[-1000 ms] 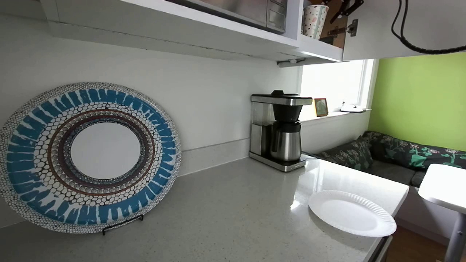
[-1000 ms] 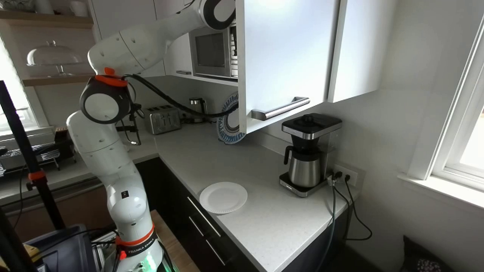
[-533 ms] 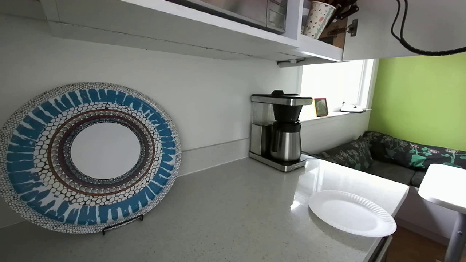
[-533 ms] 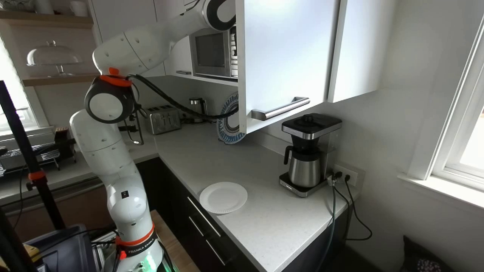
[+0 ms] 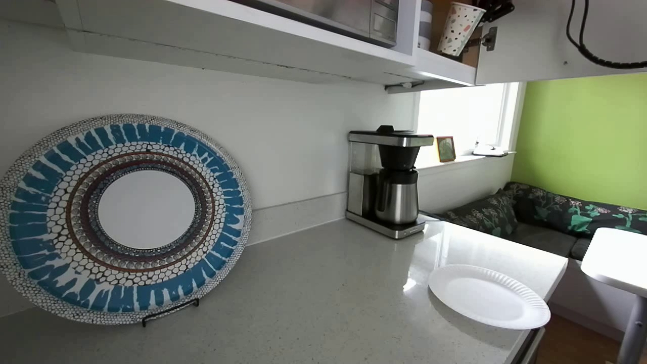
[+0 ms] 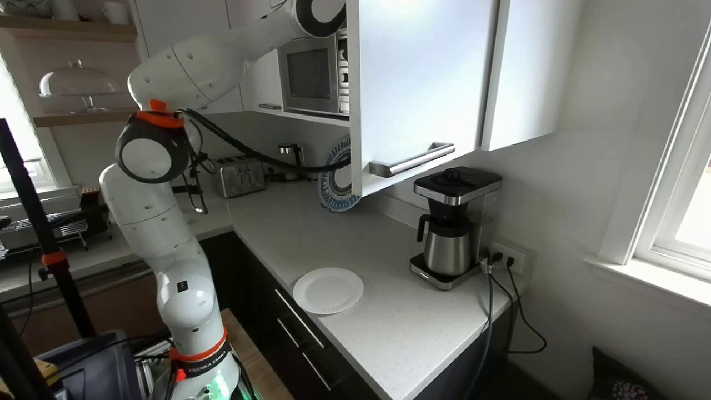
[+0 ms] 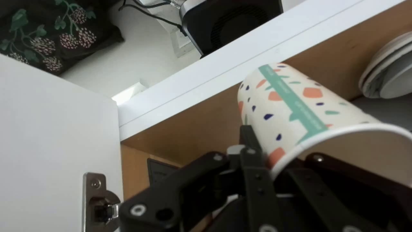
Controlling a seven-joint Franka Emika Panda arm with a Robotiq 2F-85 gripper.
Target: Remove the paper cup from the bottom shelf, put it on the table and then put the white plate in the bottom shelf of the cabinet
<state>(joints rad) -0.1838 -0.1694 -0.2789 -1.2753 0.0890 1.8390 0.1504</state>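
Note:
The paper cup [image 5: 460,29], white with coloured specks, leans at the open front of the bottom shelf [image 5: 445,66] in an exterior view. My gripper [image 7: 256,140] is shut on its side near the rim. One of its fingers [image 7: 249,138] presses the outside of the cup; the other tip is hidden behind the cup wall. Whether the cup's base touches the board cannot be told. In both exterior views the white plate [image 6: 328,290] lies flat on the counter [image 6: 389,328], near its front edge. The cabinet [image 6: 422,83] has its door swung open.
The open door [image 7: 54,145] stands close beside my gripper. Stacked white dishes [image 7: 389,67] sit deeper in the cabinet. A microwave [image 6: 311,78] fills the neighbouring compartment. Below are a coffee maker [image 5: 389,187] and a large patterned plate [image 5: 146,207] on a stand.
My jaws have closed on the paper cup. It has tilted and shifted toward the open door, uncovering a striped stack behind it. The arm has drawn back slightly; the white plate has not moved.

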